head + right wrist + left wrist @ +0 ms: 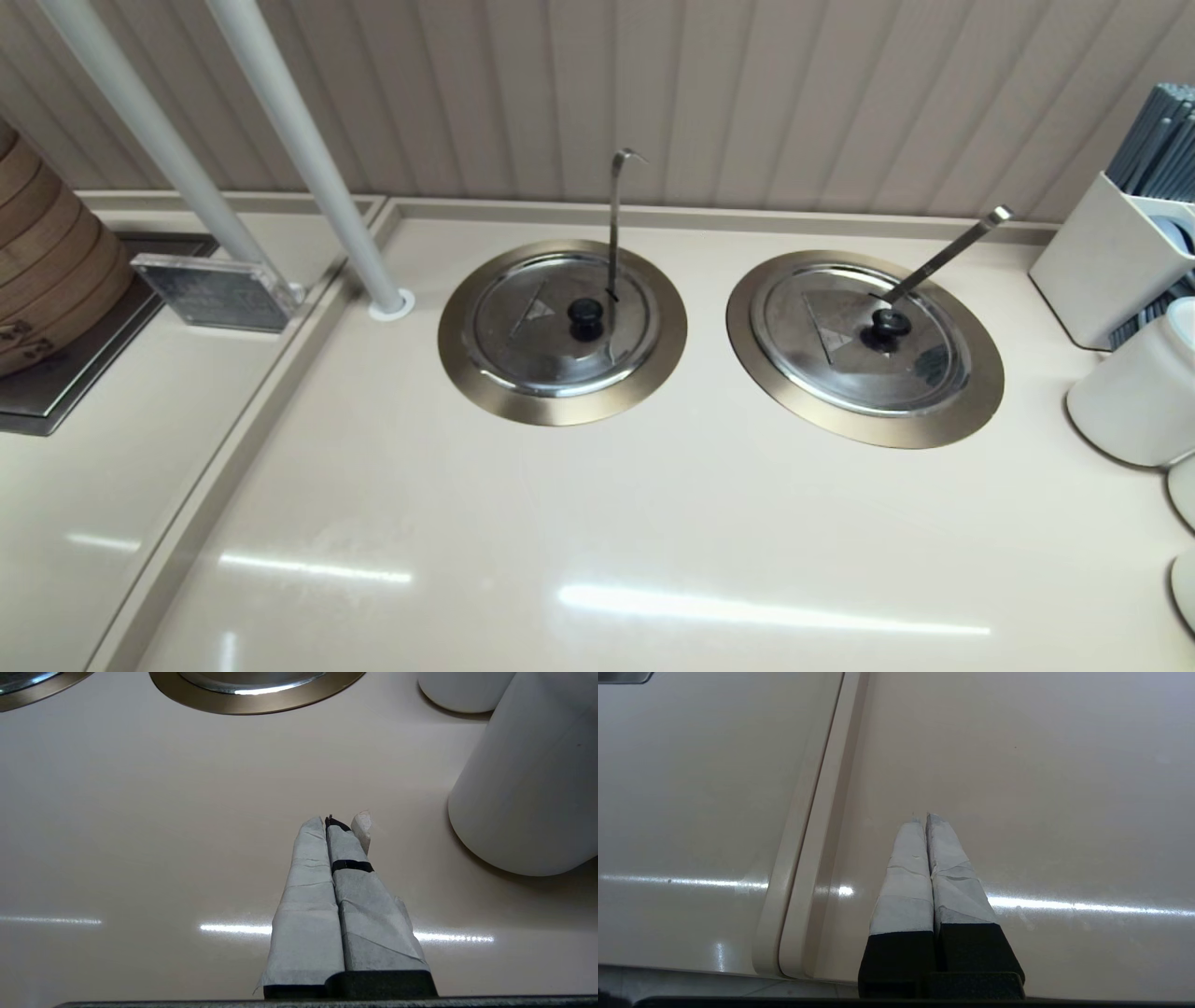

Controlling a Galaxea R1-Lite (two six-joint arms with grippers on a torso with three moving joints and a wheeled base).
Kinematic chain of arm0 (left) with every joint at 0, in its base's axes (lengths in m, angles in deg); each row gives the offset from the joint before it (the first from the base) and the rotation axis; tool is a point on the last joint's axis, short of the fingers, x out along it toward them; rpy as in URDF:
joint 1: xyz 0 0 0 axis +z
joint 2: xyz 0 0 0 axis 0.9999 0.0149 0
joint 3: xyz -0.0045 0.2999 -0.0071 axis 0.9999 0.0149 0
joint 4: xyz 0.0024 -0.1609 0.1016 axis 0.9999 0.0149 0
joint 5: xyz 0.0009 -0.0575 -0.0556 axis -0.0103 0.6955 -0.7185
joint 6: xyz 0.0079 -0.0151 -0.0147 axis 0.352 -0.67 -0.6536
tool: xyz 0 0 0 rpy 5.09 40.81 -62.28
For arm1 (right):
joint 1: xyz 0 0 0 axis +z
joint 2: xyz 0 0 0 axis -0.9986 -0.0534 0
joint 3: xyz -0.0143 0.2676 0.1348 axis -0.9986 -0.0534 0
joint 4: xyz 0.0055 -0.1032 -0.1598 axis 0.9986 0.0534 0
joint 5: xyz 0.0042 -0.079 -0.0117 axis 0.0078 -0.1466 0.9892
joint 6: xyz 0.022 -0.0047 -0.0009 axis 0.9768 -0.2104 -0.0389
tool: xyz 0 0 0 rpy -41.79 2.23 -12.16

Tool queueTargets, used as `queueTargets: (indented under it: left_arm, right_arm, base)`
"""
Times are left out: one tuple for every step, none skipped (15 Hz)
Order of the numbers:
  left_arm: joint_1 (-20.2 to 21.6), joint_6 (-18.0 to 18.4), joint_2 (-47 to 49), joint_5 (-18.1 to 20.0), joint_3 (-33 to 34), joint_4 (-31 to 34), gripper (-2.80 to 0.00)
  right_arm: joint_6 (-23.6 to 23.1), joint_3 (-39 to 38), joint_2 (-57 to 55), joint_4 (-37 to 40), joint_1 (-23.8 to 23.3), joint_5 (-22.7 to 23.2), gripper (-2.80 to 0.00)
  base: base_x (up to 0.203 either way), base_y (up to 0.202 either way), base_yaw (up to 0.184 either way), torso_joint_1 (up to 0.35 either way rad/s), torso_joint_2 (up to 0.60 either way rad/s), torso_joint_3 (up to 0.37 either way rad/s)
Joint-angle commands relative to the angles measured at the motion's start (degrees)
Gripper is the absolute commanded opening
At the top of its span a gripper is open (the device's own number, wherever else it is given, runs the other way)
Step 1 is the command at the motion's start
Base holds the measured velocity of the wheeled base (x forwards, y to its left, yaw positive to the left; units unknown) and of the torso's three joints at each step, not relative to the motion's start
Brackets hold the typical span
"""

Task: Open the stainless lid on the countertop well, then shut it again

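Note:
The stainless lid (551,353) with its black ball knob (586,318) lies shut on the countertop well (467,366), the left of two bronze-ringed wells. A hook-tipped ladle handle (614,233) stands up through the lid's notch. Neither gripper shows in the head view. In the left wrist view my left gripper (920,817) is shut and empty above bare counter beside a raised seam (808,858). My right gripper (323,820) is also shut and empty, over the counter short of the wells, with a bronze ring (252,701) ahead of it.
The twin lid (840,366) with a straight ladle handle (948,252) covers the right well. A white utensil holder (1111,261) and white jar (1139,392) stand at the right, the jar (528,788) close to my right gripper. Bamboo steamers (47,261) and two white poles (308,159) stand at the left.

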State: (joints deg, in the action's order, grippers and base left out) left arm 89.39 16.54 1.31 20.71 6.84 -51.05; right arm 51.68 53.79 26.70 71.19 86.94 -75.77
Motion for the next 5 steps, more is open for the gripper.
queueTargets:
  left_arm:
    - [0.02, 0.04, 0.14, 0.0, 0.0, 0.01, -2.8]
    - [0.01, 0.04, 0.14, -0.08, 0.0, 0.01, -2.8]
    - [0.02, -0.05, 0.14, -0.06, 0.0, 0.01, -2.8]
    - [0.02, -0.19, 0.14, 0.0, 0.0, 0.01, -2.8]
    - [0.02, -0.23, 0.14, 0.0, 0.0, 0.01, -2.8]
  right_arm:
    - [0.02, -0.26, 0.0, -0.03, 0.0, 0.0, -2.8]
    - [0.02, -0.26, 0.0, -0.03, 0.0, 0.0, -2.8]
    - [0.02, -0.26, 0.0, -0.03, 0.0, 0.0, -2.8]
    - [0.02, -0.26, 0.0, -0.03, 0.0, 0.0, -2.8]
    - [0.11, -0.26, 0.0, -0.03, 0.0, 0.0, -2.8]
  base:
    - [0.0, 0.0, 0.0, 0.0, 0.0, 0.0]
    - [0.0, 0.0, 0.0, 0.0, 0.0, 0.0]
    - [0.0, 0.0, 0.0, 0.0, 0.0, 0.0]
    - [0.0, 0.0, 0.0, 0.0, 0.0, 0.0]
    - [0.0, 0.0, 0.0, 0.0, 0.0, 0.0]
